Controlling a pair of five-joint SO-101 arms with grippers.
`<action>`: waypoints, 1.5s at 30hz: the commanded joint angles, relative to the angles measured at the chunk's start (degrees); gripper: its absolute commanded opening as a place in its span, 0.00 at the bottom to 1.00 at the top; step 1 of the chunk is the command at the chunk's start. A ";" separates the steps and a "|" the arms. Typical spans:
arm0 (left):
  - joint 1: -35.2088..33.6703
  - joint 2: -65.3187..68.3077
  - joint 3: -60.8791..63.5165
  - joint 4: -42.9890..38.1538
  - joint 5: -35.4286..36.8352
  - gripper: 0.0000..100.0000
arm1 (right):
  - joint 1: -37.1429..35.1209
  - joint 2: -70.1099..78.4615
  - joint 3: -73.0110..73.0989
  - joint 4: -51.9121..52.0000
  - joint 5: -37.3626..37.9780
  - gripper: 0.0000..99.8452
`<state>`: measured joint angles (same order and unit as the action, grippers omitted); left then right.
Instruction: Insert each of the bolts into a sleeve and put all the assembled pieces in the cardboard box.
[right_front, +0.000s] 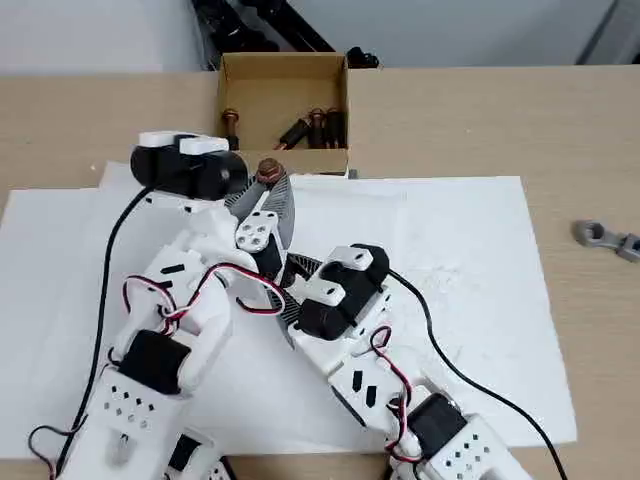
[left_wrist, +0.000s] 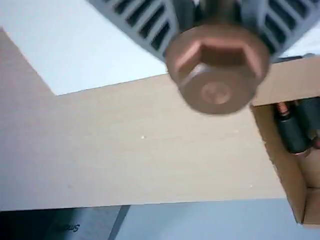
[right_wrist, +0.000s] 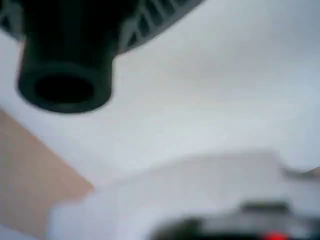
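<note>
My left gripper (right_front: 268, 188) is shut on a copper bolt (right_front: 268, 170), just in front of the cardboard box's (right_front: 283, 62) near wall. In the left wrist view the bolt's hex head (left_wrist: 217, 70) sticks out between the grey fingers (left_wrist: 142, 20), with the box (left_wrist: 285, 170) beside it. Several assembled pieces (right_front: 312, 128) lie inside the box; one (left_wrist: 291, 132) shows in the left wrist view too. My right gripper (right_front: 292, 283) sits low over the white paper, partly under the left arm. It is shut on a black sleeve (right_wrist: 65, 75), whose open end faces the camera.
A white paper sheet (right_front: 450, 260) covers the middle of the wooden table (right_front: 500, 110). A metal wrench-like tool (right_front: 605, 236) lies at the right edge. Dark equipment (right_front: 265, 25) stands behind the box. Both arms crowd the near half of the paper.
</note>
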<state>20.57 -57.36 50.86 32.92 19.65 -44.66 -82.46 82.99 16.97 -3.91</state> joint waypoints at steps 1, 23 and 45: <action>0.18 -1.23 -0.75 -1.41 -1.14 0.00 | -0.31 -0.48 -2.11 -0.92 -0.62 0.00; 0.70 -1.14 -21.58 24.70 -6.33 0.00 | -0.31 -0.40 -0.44 -1.27 0.88 0.00; 5.19 -1.14 -20.35 26.73 -5.19 0.01 | -0.31 -0.40 -0.44 -1.01 0.97 0.00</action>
<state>25.41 -57.36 30.11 61.41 14.20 -44.66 -82.46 83.08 16.97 -3.65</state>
